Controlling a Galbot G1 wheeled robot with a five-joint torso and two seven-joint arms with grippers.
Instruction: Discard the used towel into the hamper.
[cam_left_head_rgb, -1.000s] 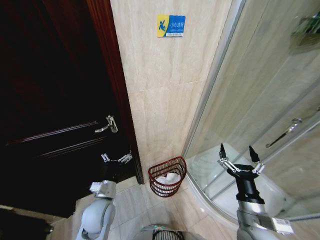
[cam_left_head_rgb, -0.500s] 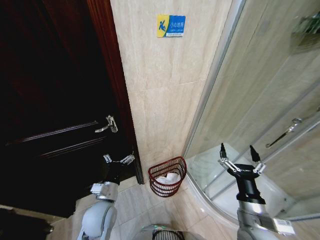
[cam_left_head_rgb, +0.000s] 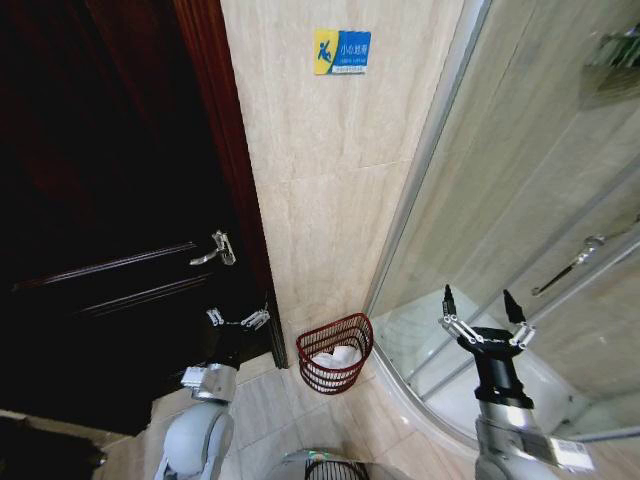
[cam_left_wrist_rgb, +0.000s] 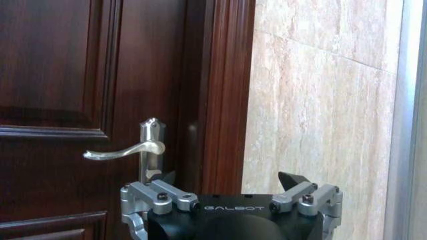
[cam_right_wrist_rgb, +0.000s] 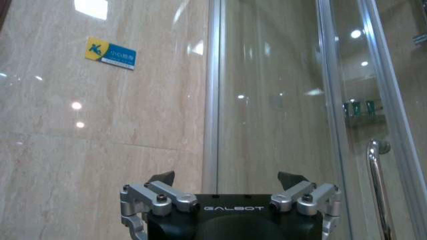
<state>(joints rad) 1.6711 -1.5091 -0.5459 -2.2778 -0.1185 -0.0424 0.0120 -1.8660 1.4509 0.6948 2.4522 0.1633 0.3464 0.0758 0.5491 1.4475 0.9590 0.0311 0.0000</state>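
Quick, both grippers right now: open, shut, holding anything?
Left gripper: open, empty, raised in front of the dark door.
Right gripper: open, empty, raised by the glass shower enclosure.

Dark wooden door with silver handle, beside glass shower enclosure.
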